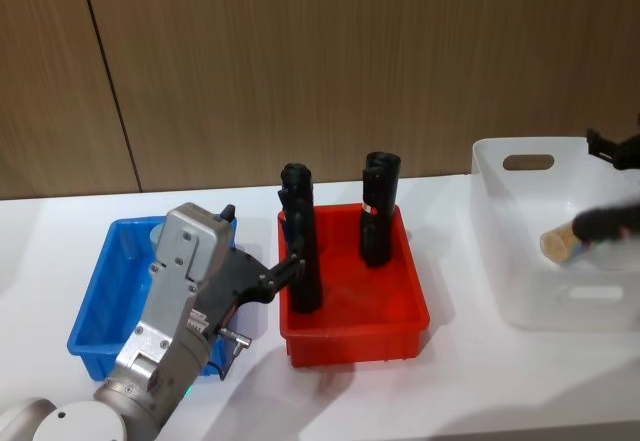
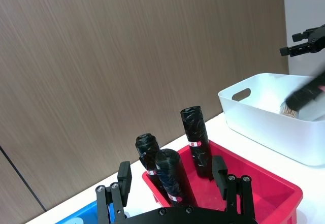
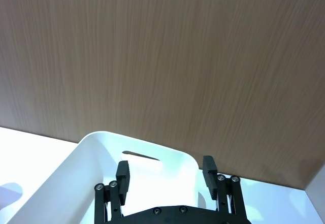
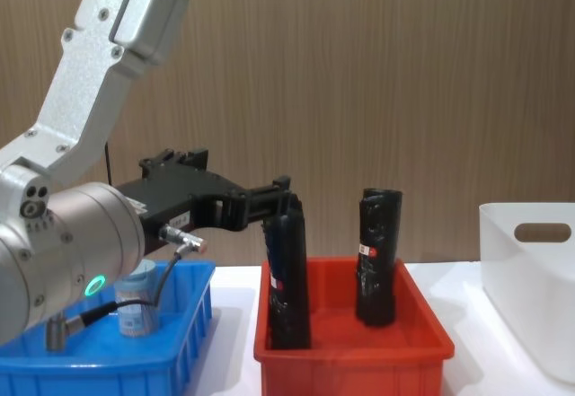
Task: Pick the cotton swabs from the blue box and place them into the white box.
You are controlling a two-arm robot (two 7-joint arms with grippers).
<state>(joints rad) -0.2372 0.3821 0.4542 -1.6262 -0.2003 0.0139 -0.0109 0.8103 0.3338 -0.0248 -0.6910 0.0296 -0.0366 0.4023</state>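
A cotton swabs jar (image 1: 562,242), tan sticks showing, lies tilted and blurred inside the white box (image 1: 500,261), seen too in the left wrist view as the jar (image 2: 289,111) in the white box (image 2: 244,115). My right gripper (image 1: 612,147) (image 2: 304,40) (image 3: 165,173) hangs open and empty above that box. Another cotton swabs jar (image 4: 137,302) (image 1: 158,231) stands in the blue box (image 1: 95,311) (image 4: 108,360). My left gripper (image 1: 265,241) (image 4: 274,194) (image 2: 171,176) is open and empty above the blue box's right side, pointing toward the red bin.
A red bin (image 1: 355,336) (image 4: 350,356) sits between the blue and white boxes, holding tall black cylinders (image 1: 302,251) (image 1: 378,211) with red-white labels. The left gripper's fingertips are close to the nearest cylinder (image 4: 287,270). A wood-panel wall rises behind the table.
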